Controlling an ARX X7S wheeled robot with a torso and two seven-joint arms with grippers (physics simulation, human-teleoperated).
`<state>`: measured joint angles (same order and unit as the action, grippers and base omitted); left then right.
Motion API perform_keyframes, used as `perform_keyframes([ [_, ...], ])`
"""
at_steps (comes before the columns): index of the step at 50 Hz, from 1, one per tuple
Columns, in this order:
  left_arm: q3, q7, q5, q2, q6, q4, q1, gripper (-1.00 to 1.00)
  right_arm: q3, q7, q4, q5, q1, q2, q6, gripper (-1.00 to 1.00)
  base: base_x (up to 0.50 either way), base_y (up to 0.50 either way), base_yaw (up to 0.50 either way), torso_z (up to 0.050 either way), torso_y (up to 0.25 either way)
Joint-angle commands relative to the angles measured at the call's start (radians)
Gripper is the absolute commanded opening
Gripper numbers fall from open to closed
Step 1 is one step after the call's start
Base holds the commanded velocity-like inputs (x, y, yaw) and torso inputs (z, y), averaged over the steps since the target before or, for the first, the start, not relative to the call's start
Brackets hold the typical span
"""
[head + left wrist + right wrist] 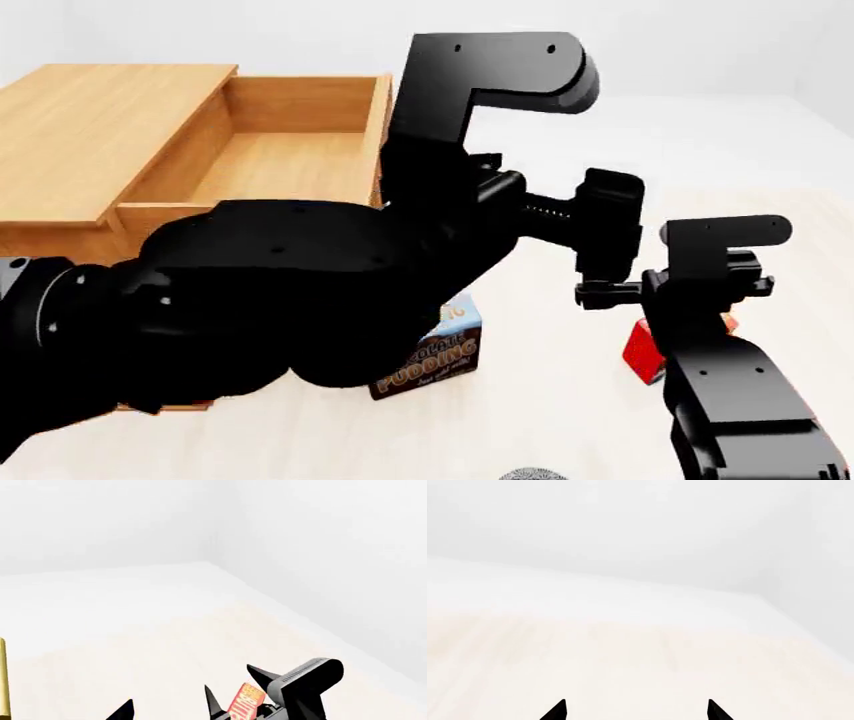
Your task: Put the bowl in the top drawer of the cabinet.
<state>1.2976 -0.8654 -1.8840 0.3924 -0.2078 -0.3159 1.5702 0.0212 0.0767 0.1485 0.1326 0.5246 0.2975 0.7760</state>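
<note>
The cabinet [94, 130] stands at the far left in the head view. Its top drawer [287, 165] is pulled out and nothing shows inside. A grey speckled sliver [534, 474] at that view's bottom edge may be the bowl; too little shows to tell. My left gripper [168, 711] is open over pale floor, nothing between its fingertips. My right gripper [636, 712] is also open and empty, facing bare floor and wall. In the head view my left arm [334, 280] crosses the middle and hides the cabinet's front.
A brown pudding box [434, 360] stands on the floor beneath my left arm. A red-orange box [645, 350] [247, 702] lies beside my right arm [721, 300]. A brass strip [3, 680] shows at the left wrist view's edge. White walls close the room.
</note>
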Motion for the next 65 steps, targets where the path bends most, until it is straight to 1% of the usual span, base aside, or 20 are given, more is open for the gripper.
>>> perform_keyframes([
  [1,0.019,0.009,0.013,0.097,0.029,-0.191,-0.137,1.00,-0.051,0.036,0.079,0.002,0.007,0.021,0.046,1.00,0.00,0.00,0.00,0.000,0.000],
  [8,0.055,0.014,0.067,0.135,0.037,-0.272,-0.223,1.00,-0.056,0.044,0.073,-0.002,0.003,0.026,0.038,1.00,0.00,0.00,0.00,0.000,0.000],
  [13,0.097,0.031,0.122,0.151,0.038,-0.291,-0.297,1.00,-0.062,0.048,0.066,0.000,0.002,0.024,0.029,1.00,0.00,0.00,0.00,0.000,0.000],
  [26,0.185,0.162,0.207,0.163,0.054,-0.189,-0.468,1.00,-0.072,0.053,0.061,0.007,-0.011,0.020,0.011,1.00,0.00,0.00,0.00,0.000,0.000],
  [31,0.207,0.188,0.223,0.161,0.064,-0.166,-0.519,1.00,-0.061,0.055,0.068,0.004,-0.012,0.019,0.009,1.00,0.00,0.00,0.00,0.000,0.000],
  [49,0.260,0.338,0.212,0.156,0.076,-0.018,-0.645,1.00,-0.049,0.057,0.049,0.007,-0.011,0.014,-0.015,1.00,0.00,0.00,0.00,0.000,0.000],
  [55,0.267,0.386,0.196,0.151,0.078,0.035,-0.673,1.00,-0.049,0.059,0.051,0.009,-0.014,0.014,-0.016,1.00,0.00,0.00,0.00,0.000,0.000],
  [65,0.271,0.429,0.180,0.124,0.075,0.118,-0.691,1.00,-0.043,0.061,0.056,0.012,-0.026,0.010,-0.026,1.00,0.00,0.00,0.00,0.000,0.000],
])
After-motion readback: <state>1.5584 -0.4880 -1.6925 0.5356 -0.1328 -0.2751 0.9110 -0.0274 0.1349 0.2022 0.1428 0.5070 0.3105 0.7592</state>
